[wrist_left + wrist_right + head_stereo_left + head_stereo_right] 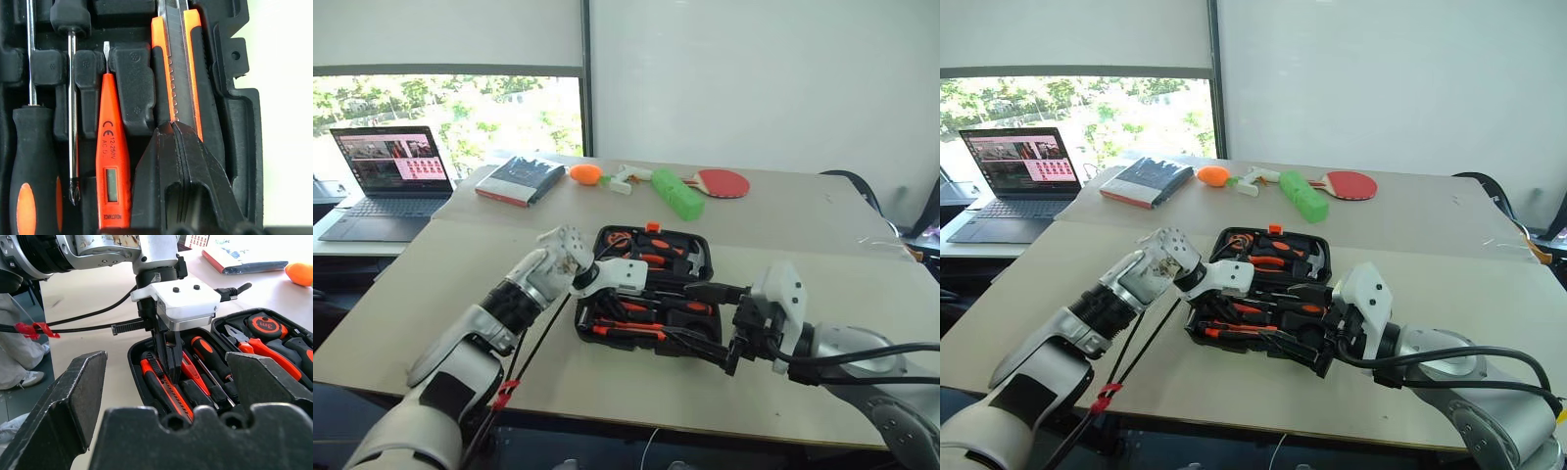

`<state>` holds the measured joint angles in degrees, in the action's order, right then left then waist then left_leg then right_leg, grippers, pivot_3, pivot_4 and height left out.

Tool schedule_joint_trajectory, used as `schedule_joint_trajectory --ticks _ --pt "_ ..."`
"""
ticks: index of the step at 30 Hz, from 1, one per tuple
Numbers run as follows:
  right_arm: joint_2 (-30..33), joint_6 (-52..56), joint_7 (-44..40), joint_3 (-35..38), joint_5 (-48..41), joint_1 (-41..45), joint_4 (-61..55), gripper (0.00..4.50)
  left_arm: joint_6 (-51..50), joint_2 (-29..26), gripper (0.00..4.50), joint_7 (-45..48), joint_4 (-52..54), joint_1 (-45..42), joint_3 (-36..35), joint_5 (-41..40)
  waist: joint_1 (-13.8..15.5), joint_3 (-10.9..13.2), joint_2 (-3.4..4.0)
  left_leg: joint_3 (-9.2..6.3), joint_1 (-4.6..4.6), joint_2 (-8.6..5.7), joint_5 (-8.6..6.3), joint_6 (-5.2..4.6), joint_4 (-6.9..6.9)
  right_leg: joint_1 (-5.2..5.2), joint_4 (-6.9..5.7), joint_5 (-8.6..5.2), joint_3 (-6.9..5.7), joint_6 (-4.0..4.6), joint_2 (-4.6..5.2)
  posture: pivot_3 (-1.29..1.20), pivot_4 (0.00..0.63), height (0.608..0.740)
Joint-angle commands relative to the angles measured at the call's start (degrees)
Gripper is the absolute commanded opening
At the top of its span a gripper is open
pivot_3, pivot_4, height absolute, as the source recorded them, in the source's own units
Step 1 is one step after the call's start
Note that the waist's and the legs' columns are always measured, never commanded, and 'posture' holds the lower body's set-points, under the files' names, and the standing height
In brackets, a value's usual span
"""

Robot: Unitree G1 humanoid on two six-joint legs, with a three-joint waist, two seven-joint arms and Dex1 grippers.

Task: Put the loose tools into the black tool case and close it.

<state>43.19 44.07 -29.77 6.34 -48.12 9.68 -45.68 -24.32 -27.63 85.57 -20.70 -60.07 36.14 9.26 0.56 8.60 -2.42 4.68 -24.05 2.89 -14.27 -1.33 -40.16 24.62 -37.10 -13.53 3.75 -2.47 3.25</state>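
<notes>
Orange utility knife (in black tool case)

Beige tables, white wall, bright window — roller blind half down.

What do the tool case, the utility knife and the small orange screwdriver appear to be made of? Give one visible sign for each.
Tool case: probably moulded plastic, matt black, with tool-shaped recesses.
Utility knife: orange and black body, likely plastic; its centre strip looks like dull grey metal.
Small orange screwdriver: glossy orange plastic body with printed lettering, and a thin, shiny metal tip.
</notes>
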Motion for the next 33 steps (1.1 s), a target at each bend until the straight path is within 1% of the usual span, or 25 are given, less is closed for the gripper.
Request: schedule_joint_trajectory --ticks 1,3,5,8,10,12,16,22,33 --pt "0.3 -0.6 0.1 1.6 -0.8 0.1 -1.5 4.50 0.8 0.4 0.04 -0.4 -0.9 2.4 2.0 2.1 0.0 0.0 0.00 0.00 0.05 0.00 0.00 0.00 0.01 -0.06 0.02 0.00 0.00 0.00 0.00 0.00 0.150 0.736" --pt "0.3 -0.5 0.0 1.6 -0.9 0.1 -1.4 4.50 -0.1 0.7 0.04 -0.2 -1.0 1.6 0.7 1.3 0.0 0.0 0.00 0.00 0.31 0.00 0.00 0.00 0.09 -0.31 0.07 -0.02 0.00 0.00 0.00 0.00 0.150 0.736" --pt "0.4 -0.5 -0.2 1.7 -0.9 0.1 -1.2 4.50 -0.9 0.9 0.04 0.4 -1.0 0.5 -1.0 0.0 0.0 0.0 0.00 0.00 0.32 0.00 0.00 0.00 0.10 -0.32 0.07 -0.02 0.00 0.00 0.01 0.00 0.150 0.736" --pt "0.6 -0.6 -0.4 1.6 -0.9 0.2 -0.9 4.50 -3.8 0.6 0.04 3.5 1.1 -1.1 -4.4 -4.0 -0.1 0.0 0.00 0.00 0.28 0.00 0.00 0.00 0.09 -0.29 0.07 -0.02 0.00 -0.01 0.01 0.00 0.150 0.736" --pt "0.7 -0.6 -0.6 1.7 -0.8 0.2 -0.7 4.50 -4.9 -0.7 0.04 6.0 3.7 -1.3 -4.7 -5.9 -0.1 0.0 -0.01 0.00 0.22 0.00 0.00 0.00 0.11 -0.22 0.07 -0.02 0.00 -0.01 0.00 0.00 0.150 0.736" --pt "0.7 -0.7 -0.8 1.6 -0.7 0.2 -0.6 4.50 -4.3 -2.3 0.04 6.9 6.1 -0.8 -3.6 -6.7 -0.1 0.0 -0.01 -0.01 0.19 0.00 0.00 -0.01 0.13 -0.19 0.08 -0.04 0.00 -0.01 0.00 0.00 0.150 0.736" --pt "0.7 -0.7 -0.8 1.3 -0.5 0.6 -0.4 4.50 -3.2 -2.9 0.04 6.7 7.5 0.8 -2.1 -5.5 -0.1 0.0 0.00 -0.01 0.21 0.00 -0.01 -0.01 0.19 -0.19 0.08 -0.06 0.00 0.00 0.01 0.00 0.150 0.736" --pt "0.8 -0.4 -0.6 1.3 -0.7 0.5 -0.6 4.50 -0.9 -1.7 0.04 3.7 5.3 1.8 -0.7 -3.0 -0.1 0.0 -0.01 -0.01 0.21 -0.02 0.00 -0.01 0.18 -0.20 0.09 -0.06 0.00 -0.01 0.02 0.00 0.150 0.736" --pt "0.7 -0.3 0.0 1.3 -1.1 -0.1 -1.3 4.50 3.1 -1.2 0.04 1.4 3.3 3.7 1.2 0.4 0.1 0.0 0.00 -0.02 0.30 -0.04 0.00 0.00 0.13 -0.34 0.08 -0.06 0.01 -0.01 0.03 0.00 0.150 0.736"
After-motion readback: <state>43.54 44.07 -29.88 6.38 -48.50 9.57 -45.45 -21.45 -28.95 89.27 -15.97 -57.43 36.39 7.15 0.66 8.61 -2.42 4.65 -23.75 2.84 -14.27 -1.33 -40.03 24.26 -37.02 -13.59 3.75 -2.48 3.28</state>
